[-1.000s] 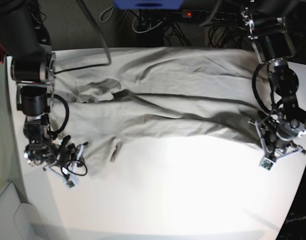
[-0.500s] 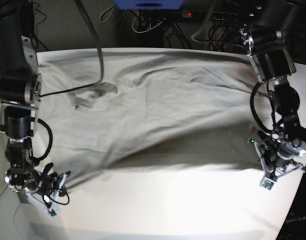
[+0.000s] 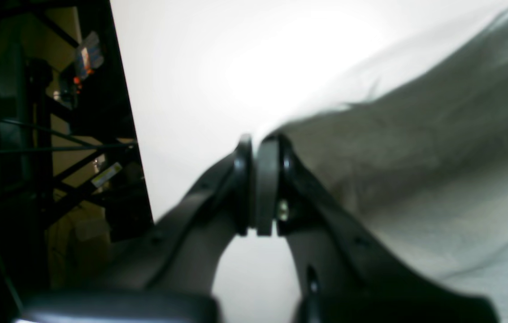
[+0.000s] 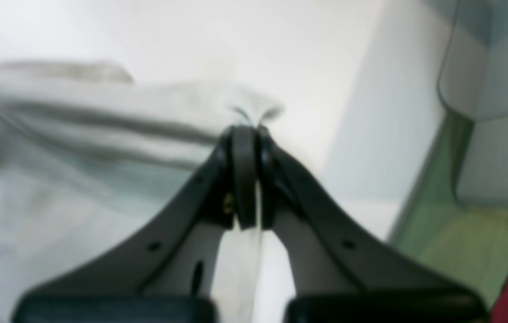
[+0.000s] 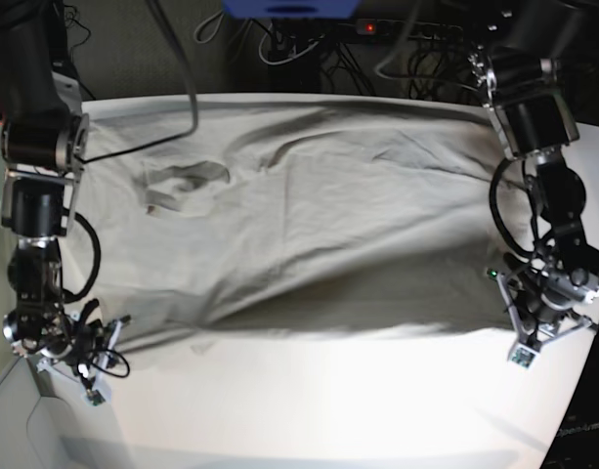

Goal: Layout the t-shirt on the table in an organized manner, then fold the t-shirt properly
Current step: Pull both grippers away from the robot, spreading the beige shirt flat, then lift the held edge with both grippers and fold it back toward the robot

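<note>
Robotics lab (cables [image 5: 299, 44], power strip [image 5: 402, 29])

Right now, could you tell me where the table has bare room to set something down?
The free patch is the near strip of the table, bordered by the t-shirt hem and both grippers. Behind it, the shirt crowds the tabletop to its far edge.

Overhead glare on table [image 5: 309, 401]; wrist views blurred, dim background
</note>
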